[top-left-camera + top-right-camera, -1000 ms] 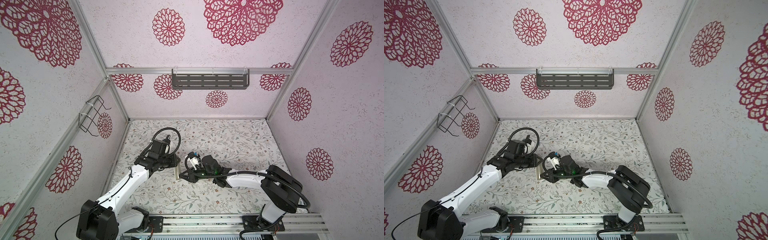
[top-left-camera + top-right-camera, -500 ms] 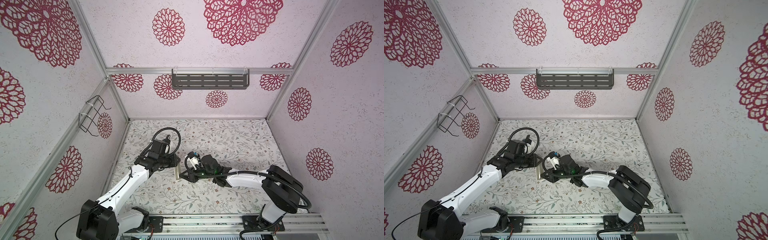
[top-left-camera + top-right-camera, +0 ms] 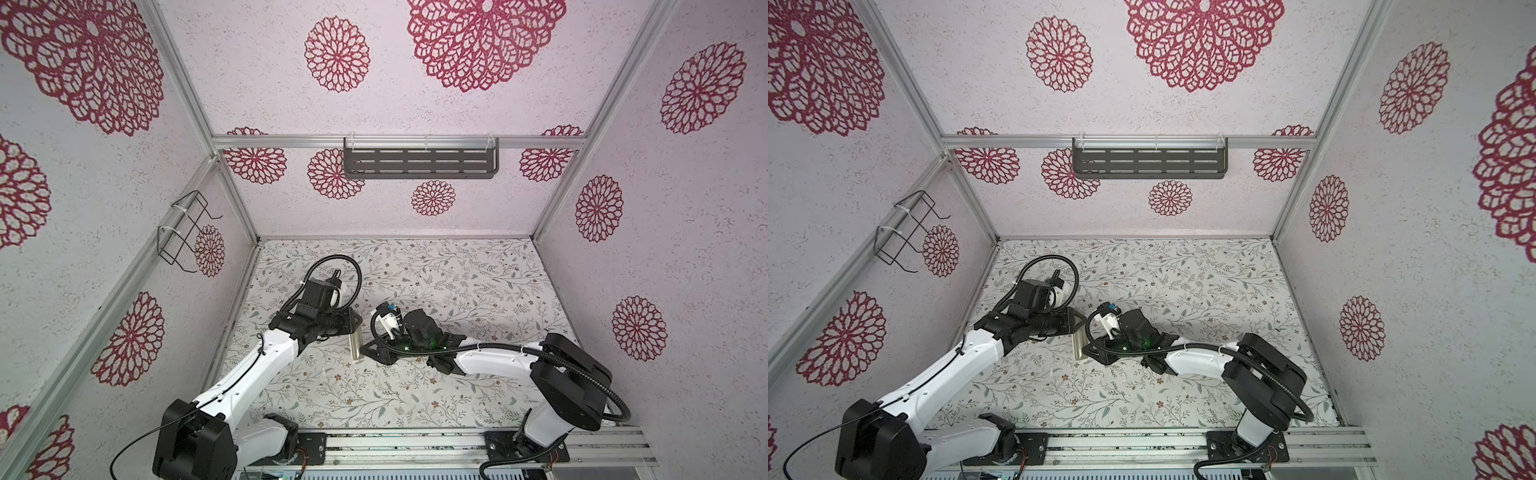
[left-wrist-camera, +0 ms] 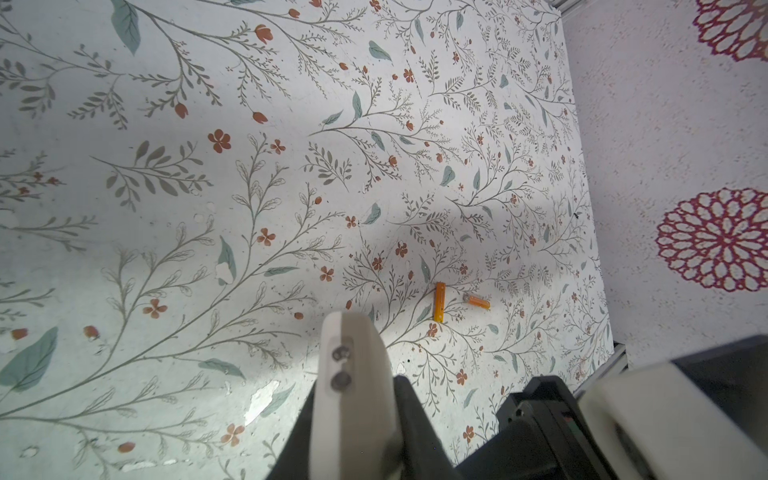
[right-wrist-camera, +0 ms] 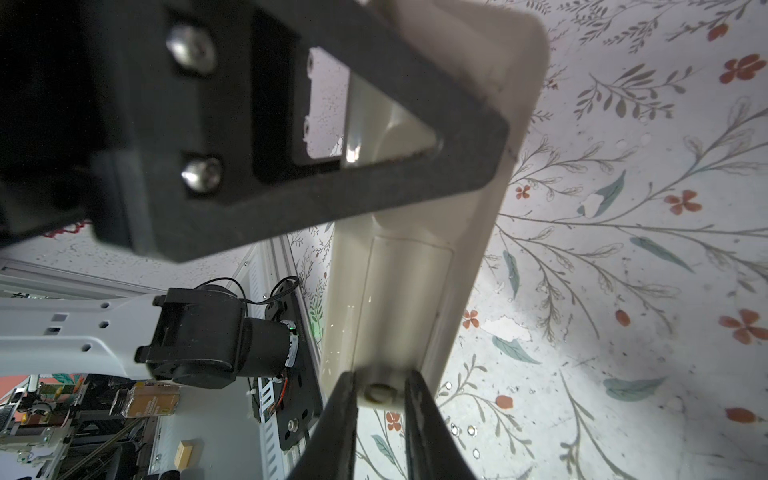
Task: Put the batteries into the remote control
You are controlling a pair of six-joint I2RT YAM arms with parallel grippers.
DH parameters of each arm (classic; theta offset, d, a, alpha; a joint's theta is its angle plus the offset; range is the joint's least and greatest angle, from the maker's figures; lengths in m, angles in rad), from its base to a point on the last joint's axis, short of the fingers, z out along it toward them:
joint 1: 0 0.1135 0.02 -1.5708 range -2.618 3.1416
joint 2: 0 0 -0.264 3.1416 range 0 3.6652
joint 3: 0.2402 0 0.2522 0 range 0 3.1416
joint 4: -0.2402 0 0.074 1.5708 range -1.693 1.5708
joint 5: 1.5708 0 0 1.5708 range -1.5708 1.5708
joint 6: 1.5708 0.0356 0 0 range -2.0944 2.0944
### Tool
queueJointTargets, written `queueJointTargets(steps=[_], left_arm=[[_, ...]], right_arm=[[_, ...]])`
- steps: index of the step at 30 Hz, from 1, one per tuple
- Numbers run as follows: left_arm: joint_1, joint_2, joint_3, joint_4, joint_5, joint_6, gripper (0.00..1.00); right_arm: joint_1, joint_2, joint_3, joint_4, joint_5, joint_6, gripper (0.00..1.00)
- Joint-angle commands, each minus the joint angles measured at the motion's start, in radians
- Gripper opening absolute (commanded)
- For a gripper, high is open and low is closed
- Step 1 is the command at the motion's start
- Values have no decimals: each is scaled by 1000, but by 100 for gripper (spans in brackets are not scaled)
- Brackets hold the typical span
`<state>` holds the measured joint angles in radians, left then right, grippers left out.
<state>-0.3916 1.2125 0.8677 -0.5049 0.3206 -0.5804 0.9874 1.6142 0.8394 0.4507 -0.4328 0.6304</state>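
Observation:
My left gripper (image 3: 349, 328) is shut on the remote control (image 3: 356, 348), a beige slab that it holds above the table near the middle. The remote's plain back (image 5: 405, 291) faces the right wrist camera, with a rectangular cover panel outlined on it. My right gripper (image 5: 380, 395) is part shut at the remote's near end, both black fingertips in front of its back. In the left wrist view the remote (image 4: 353, 386) shows end-on between the black fingers. Two orange batteries (image 4: 439, 302) (image 4: 477, 301) lie loose on the table, near the right wall.
The floral table (image 3: 436, 386) is walled on three sides. A dark shelf (image 3: 419, 163) hangs on the back wall and a wire rack (image 3: 183, 232) on the left wall. The arms' mounting rail (image 3: 415, 451) runs along the front edge.

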Motion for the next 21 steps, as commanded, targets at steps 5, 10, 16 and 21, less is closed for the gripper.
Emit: queueJointTargets(steps=[5,10,16,21], left_arm=[[-7,4,10,43,83,-10,0],[-6,15,-4,61,165,-13,0],[-6,33,-14,73,255,-10,0],[-8,38,-24,91,335,-10,0]], right_arm=[[22,-119,-2,-94,141,-183,28],[95,-238,-4,-258,343,-450,39],[152,-333,-18,-353,491,-655,42],[163,-410,-73,-343,510,-760,42]])
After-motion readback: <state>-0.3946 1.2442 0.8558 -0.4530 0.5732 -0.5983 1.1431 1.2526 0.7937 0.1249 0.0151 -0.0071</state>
